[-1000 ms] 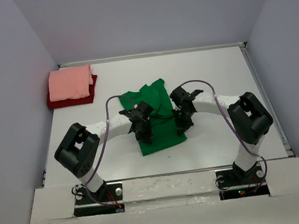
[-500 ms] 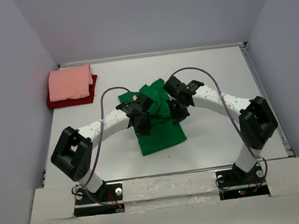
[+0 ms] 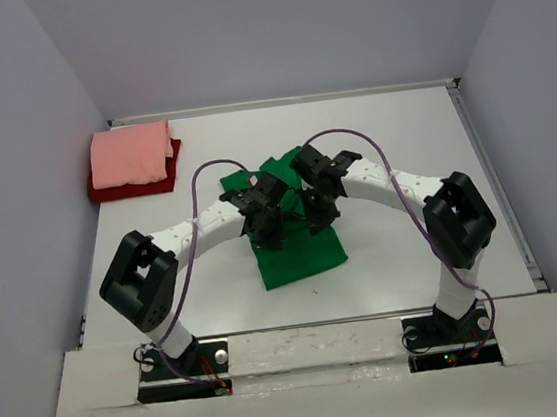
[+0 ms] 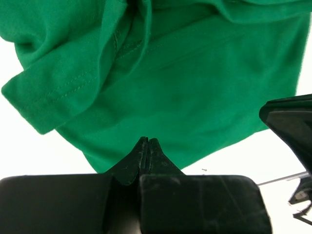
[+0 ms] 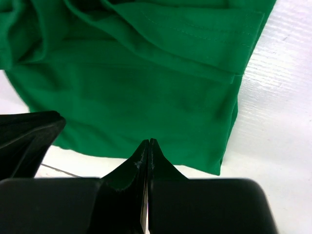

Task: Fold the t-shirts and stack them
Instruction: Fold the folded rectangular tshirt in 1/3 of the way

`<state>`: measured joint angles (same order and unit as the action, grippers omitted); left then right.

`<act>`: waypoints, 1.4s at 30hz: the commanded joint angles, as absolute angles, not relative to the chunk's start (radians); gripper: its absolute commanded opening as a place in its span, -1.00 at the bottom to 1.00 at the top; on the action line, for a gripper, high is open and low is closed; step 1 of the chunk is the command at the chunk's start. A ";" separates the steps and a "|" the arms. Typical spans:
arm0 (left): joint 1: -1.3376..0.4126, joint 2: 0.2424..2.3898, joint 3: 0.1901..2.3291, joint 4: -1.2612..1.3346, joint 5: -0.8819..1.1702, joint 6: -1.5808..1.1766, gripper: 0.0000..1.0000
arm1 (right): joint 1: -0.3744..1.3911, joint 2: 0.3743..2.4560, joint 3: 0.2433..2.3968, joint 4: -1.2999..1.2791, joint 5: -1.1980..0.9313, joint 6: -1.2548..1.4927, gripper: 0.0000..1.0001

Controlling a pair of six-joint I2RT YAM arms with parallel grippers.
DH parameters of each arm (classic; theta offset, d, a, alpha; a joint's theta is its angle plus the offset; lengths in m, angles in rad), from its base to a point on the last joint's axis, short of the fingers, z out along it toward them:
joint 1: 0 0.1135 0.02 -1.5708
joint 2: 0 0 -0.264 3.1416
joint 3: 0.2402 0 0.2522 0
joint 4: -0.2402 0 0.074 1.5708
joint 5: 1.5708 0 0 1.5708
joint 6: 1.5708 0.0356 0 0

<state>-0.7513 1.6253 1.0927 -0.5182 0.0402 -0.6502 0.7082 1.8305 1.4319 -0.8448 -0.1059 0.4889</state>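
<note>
Green t-shirt point(image 3: 302, 254): lay near the middle of the white table point(image 3: 401, 134), partly folded into a narrow band running from the near side toward the far side. Its near hem lay flat and its far end was bunched into rumpled folds.
Green t-shirt, left wrist view point(image 4: 195, 87): a short sleeve with a stitched hem stuck out to the left, and the flat body panel spread to the right.
Green t-shirt, right wrist view point(image 5: 131, 87): a stitched hem edge ran across the top, over smooth layered cloth. The table showed bare to the right.
Left gripper point(image 3: 268, 232): was poised over the left part of the green shirt. Its fingers were pressed fully together, and no cloth could be seen between the tips point(image 4: 147, 140).
Right gripper point(image 3: 316, 214): was poised over the right part of the same shirt, just beside the left one. Its fingers were likewise closed tight, with nothing visible pinched in them point(image 5: 148, 141).
Contact with the shirt: whether either set of tips touched the cloth could not be told.
Salmon-pink t-shirt point(image 3: 132, 155): lay folded at the far left corner of the table, well apart from the arms.
Dark red t-shirt point(image 3: 128, 191): lay folded directly under the salmon-pink one, its edges showing along the near and right sides.
</note>
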 commanded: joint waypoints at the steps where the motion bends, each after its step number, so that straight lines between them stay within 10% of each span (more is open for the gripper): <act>1: -0.755 1.669 1.138 -0.506 0.023 -0.608 -1.00 | 0.712 1.864 1.410 -0.772 -0.135 0.474 -1.00; 42: -0.629 1.844 1.259 -0.459 0.041 -0.535 -1.00 | 0.739 1.864 1.190 -0.649 -0.144 0.563 -1.00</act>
<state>-0.6449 1.8488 1.2198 -0.4603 0.0467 -0.5545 0.7212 1.8637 1.2209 -0.6621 -0.1463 0.5629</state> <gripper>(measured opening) 0.014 0.011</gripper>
